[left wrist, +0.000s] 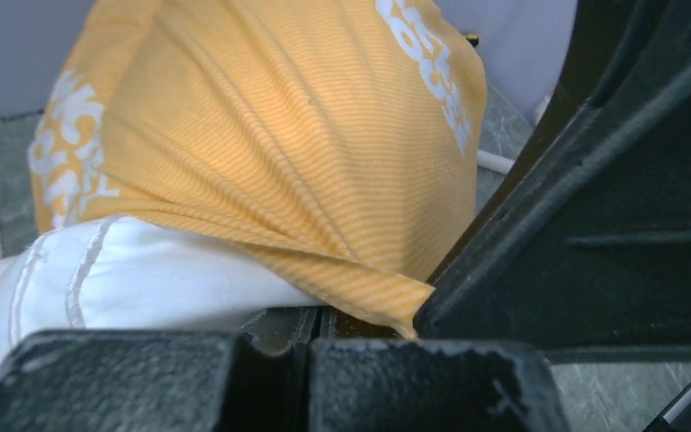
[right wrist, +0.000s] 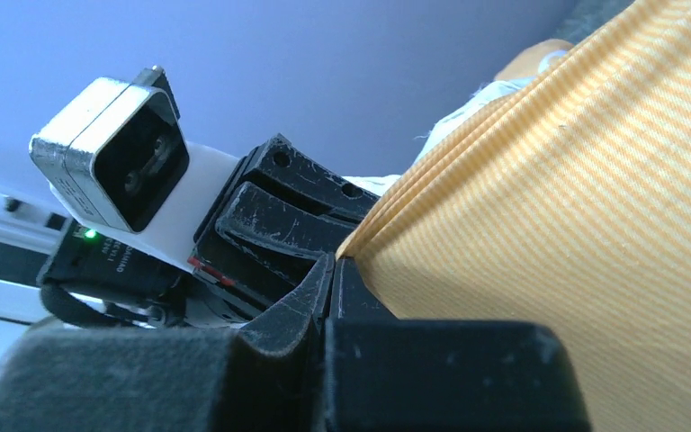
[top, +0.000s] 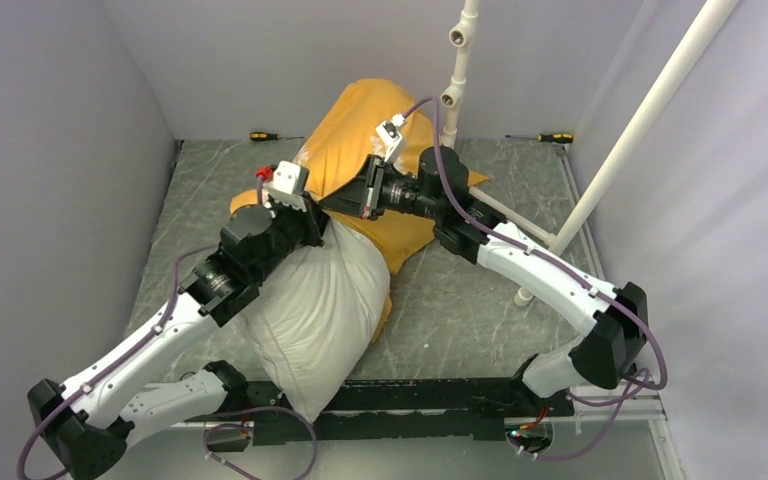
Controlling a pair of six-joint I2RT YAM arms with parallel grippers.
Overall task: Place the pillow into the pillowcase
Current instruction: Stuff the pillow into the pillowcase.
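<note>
Slip risk first: pillowcase (top: 360, 130) is stretched taut, folds fanning out from one hem corner, so any further pull could tear that corner free. Right tool (top: 335, 200) is pressed together, pinching that corner. Left tool (top: 312, 215) is also pressed together and looks nipped on the same corner, though its wrist view is partly blocked. Both grips sit just beside each other on one side of the mouth, so the opening may stay narrow and jam on the pillow (top: 315, 300). The tools could also knock together.

Pillow's far part is inside the case. Its white near part is still bare and lies on the surface (top: 460, 300) reaching the near edge, so it might slide off.

Pose: both arms reach forward and inward, wrists converging over the mouth of the case, left forearm lying across the pillow.
</note>
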